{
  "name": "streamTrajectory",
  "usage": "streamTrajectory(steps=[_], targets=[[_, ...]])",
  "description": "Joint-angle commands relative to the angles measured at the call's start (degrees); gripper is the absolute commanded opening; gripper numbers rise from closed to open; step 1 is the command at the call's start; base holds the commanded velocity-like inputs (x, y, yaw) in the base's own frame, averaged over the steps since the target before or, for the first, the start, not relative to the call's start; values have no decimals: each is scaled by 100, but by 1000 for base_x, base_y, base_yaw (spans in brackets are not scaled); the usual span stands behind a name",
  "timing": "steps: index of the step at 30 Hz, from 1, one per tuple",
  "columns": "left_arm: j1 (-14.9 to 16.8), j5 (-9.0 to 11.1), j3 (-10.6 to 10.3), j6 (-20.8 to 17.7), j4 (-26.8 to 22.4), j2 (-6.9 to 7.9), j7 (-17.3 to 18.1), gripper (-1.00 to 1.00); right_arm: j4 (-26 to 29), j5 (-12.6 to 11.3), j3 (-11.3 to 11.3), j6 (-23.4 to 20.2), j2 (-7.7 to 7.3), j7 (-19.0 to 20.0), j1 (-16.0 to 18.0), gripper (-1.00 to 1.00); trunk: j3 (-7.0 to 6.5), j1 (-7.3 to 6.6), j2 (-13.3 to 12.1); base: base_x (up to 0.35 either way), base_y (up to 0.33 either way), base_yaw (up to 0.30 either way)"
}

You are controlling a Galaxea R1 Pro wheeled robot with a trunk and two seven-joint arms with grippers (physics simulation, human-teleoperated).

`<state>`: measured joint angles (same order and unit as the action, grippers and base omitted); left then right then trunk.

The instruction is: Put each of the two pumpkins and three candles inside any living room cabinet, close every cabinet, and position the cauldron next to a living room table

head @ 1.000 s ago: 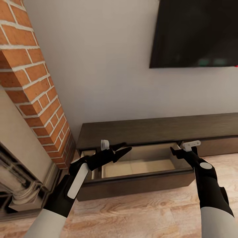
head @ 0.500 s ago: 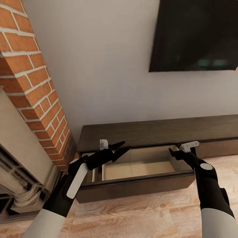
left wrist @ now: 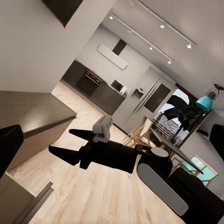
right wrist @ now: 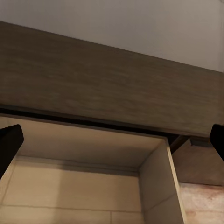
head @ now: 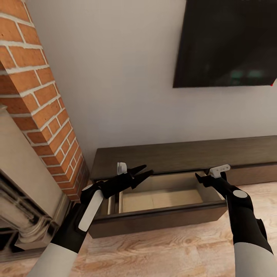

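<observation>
**Inspector A:** What is the cabinet (head: 181, 154) showing?

**Inspector B:** It is running long and low along the white wall (head: 123, 77), beneath the dark screen (head: 227, 42). One drawer (head: 161, 215) is standing pulled out over the wood floor (head: 154, 250). Its light tan interior is lying bare; no pumpkin or candle is showing in it. In the right wrist view the drawer's inner corner is sitting directly under the cabinet's dark top (right wrist: 107, 79).

**Inspector A:** And the left gripper (head: 143, 172)?

**Inspector B:** It is hovering over the drawer's left end, pointing toward the right. Its fingers (head: 144, 177) are standing moderately apart and are gripping nothing.

**Inspector A:** The right gripper (head: 199, 179)?

**Inspector B:** It is hanging over the drawer's right end, near the inner side wall. In the head view the tips are bunching together and I cannot tell the gap. The right wrist view is showing the two dark fingers (right wrist: 9, 144) at opposite edges of the picture, so they are standing wide apart, with nothing between them. The left wrist view is also catching this gripper (left wrist: 58, 143), spread and empty, above the floor.

**Inspector A:** Surroundings?

**Inspector B:** A brick column (head: 34, 100) is rising left of the cabinet, with a pale carved fireplace surround (head: 23, 207) beside it.
</observation>
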<state>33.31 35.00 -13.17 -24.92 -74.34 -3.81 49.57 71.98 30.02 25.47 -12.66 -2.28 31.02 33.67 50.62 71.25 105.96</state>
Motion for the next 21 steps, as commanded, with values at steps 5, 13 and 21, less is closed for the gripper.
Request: streamTrajectory(steps=[5,13,21], targets=[[0,14,7,-3,6,-4,0,100,-56,-36,-1,-3,150,4,-52,100,-90,-110,-202,0,0,0],[0,-10,16,5,-21,153,0,100,-74,-75,-1,-1,689,2,-253,100,-234,-286,-523,0,0,0],[0,-11,8,5,-8,178,1,100,-75,-76,-6,0,743,6,-338,100,-377,-462,-844,0,0,0]])
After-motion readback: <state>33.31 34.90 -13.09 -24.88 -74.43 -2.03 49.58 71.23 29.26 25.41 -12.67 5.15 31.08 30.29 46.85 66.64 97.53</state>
